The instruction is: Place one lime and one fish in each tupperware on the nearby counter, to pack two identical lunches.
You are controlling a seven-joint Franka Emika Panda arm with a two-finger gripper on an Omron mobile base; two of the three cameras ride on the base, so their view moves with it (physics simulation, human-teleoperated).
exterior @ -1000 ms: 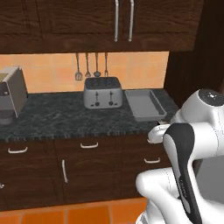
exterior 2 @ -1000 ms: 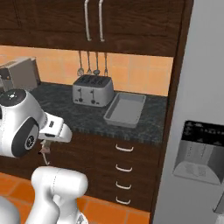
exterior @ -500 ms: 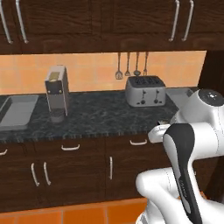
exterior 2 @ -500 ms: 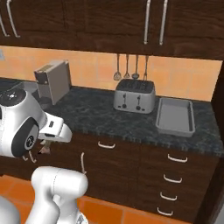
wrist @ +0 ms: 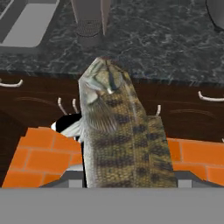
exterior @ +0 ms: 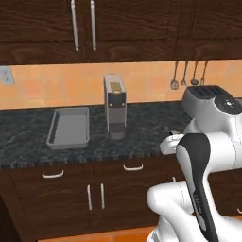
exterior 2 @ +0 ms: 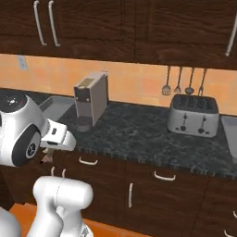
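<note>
My gripper (exterior 2: 46,156) hangs low in front of the drawers, shut on a brownish-grey mottled fish (wrist: 117,131) that hides both fingertips in the hand view. The fish's head points toward the dark marbled counter (exterior: 146,134). One light-grey tupperware (exterior: 69,126) lies empty on the counter's left, left of the coffee machine. It also shows in the hand view's upper left corner (wrist: 27,22) and behind my arm (exterior 2: 54,102). A second tupperware (exterior 2: 230,133) is cut off by the right edge of the right base view. No lime is in view.
A grey coffee machine (exterior: 115,105) stands mid-counter, close to the tupperware. A silver toaster (exterior 2: 193,114) sits further right under hanging utensils (exterior 2: 178,83). Dark wooden drawers with silver handles (exterior 2: 164,177) run below the counter, over an orange tiled floor (wrist: 192,159).
The base has driven left along the counter, so the toaster slid right in the views and the coffee machine and left tray came in. The fish stays in the grip.
</note>
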